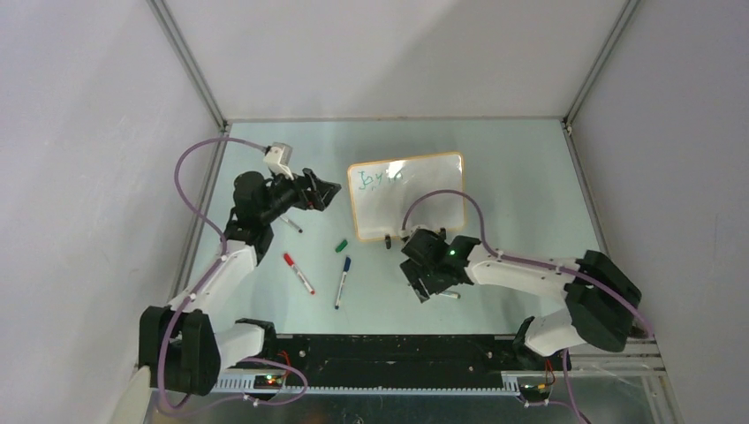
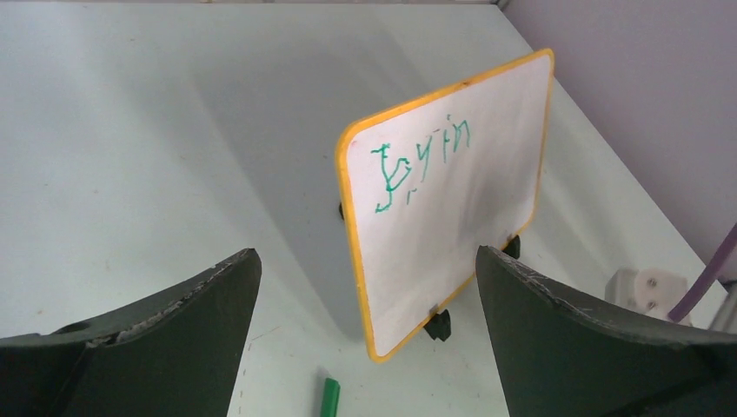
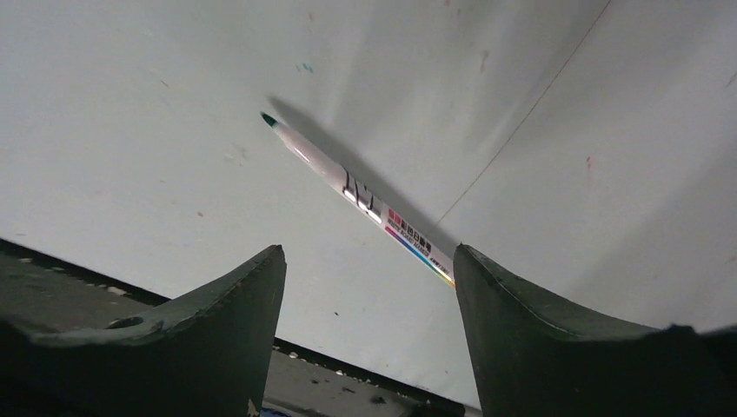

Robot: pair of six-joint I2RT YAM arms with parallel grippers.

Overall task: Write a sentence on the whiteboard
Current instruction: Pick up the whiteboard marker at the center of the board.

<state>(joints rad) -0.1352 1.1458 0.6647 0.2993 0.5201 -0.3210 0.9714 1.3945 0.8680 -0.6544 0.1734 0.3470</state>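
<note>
The whiteboard point(image 1: 408, 201) stands upright on two black clip feet at the middle of the table, and it also shows in the left wrist view point(image 2: 452, 226). Green writing point(image 2: 417, 161) reading "Joy in" sits on its upper left; only one line shows. My left gripper point(image 1: 329, 190) is open and empty to the left of the board, facing it point(image 2: 367, 252). My right gripper point(image 1: 431, 290) is open and empty in front of the board, pointing down at the table point(image 3: 368, 248). An uncapped green-tipped marker point(image 3: 356, 198) lies on the table just beyond its fingers point(image 1: 449, 295).
A green cap point(image 1: 341, 246) lies left of the board's front corner point(image 2: 328, 398). A red marker point(image 1: 298, 273), a blue marker point(image 1: 342, 281) and a dark marker point(image 1: 291, 225) lie at the left centre. The black base rail point(image 1: 389, 353) runs along the near edge.
</note>
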